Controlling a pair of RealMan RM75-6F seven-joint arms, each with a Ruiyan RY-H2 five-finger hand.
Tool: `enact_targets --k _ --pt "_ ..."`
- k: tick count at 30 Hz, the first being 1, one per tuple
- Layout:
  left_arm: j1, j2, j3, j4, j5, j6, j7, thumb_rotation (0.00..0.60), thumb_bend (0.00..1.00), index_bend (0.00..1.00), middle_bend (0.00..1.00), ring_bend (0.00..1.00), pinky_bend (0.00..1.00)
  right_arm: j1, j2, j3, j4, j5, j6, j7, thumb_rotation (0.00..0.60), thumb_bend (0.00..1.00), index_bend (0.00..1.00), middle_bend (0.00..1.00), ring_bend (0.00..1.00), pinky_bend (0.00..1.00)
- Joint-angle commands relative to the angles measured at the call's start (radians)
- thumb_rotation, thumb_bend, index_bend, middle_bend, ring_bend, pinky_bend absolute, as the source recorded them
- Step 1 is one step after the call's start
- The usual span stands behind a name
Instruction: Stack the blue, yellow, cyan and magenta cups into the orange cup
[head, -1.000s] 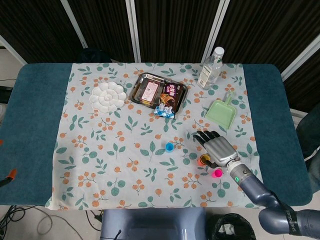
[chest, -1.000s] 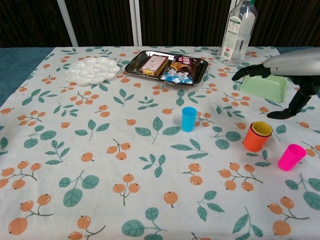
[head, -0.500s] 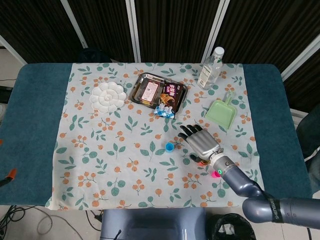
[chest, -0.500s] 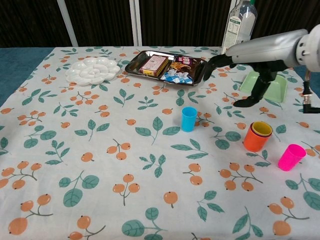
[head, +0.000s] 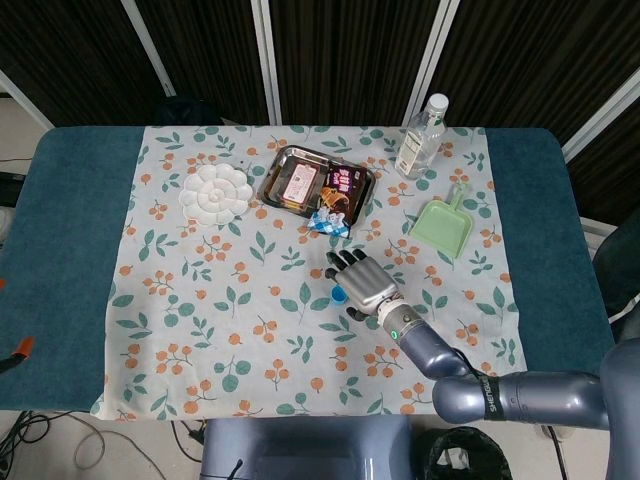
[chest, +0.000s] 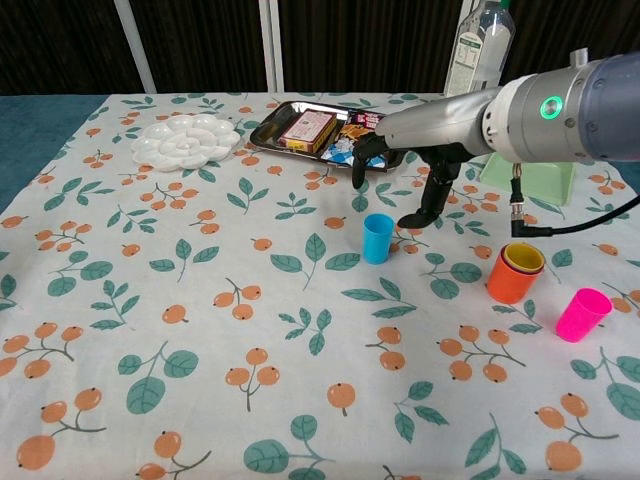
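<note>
- One hand is in play: in the head view the robot's right hand, silver with black fingers, hovers with its fingers spread and nothing in them. The small blue plastic cup peeks out at the hand's left edge, just under the fingers, so the cup lies below and slightly toward the robot's left of the palm. The left hand just shows at the far left edge of the head view.
- Seen from the chest view, the right hand hangs above and just behind the blue cup, which stands upright, mouth up, on the leaf-and-orange-printed tablecloth. The thumb points down beside the cup's far right rim, apart from it as far as I can tell; the fingers reach out over it.
- Well to the right stands the orange plastic cup with a yellow cup already nested inside, and the magenta cup sits just to the right of them, nearer the robot. I judge the hand must drop almost straight down to close around the blue cup.
</note>
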Motion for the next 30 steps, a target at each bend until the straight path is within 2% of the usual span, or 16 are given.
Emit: enact_targets --k 1,10,30 --pt "-0.001 0.0 0.0 0.0 -0.001 -0.002 0.0 0.6 0.19 0.17 0.1 0.0 0.0 0.018 -0.024 -0.003 0.029 0.029 -0.001 -0.005 0.6 0.42 0.25 0.0 0.05 0.12" --pt "0.0 0.001 -0.004 0.0 -0.009 -0.002 -0.004 0.6 0.19 0.17 0.1 0.0 0.0 0.036 -0.067 -0.028 0.095 0.064 -0.011 -0.002 0.6 0.42 0.28 0.0 0.05 0.11" --pt "0.001 0.002 -0.004 0.001 -0.011 0.0 -0.001 0.6 0.19 0.17 0.1 0.0 0.0 0.022 -0.104 -0.05 0.144 0.02 -0.018 0.053 0.6 0.42 0.37 0.0 0.05 0.11"
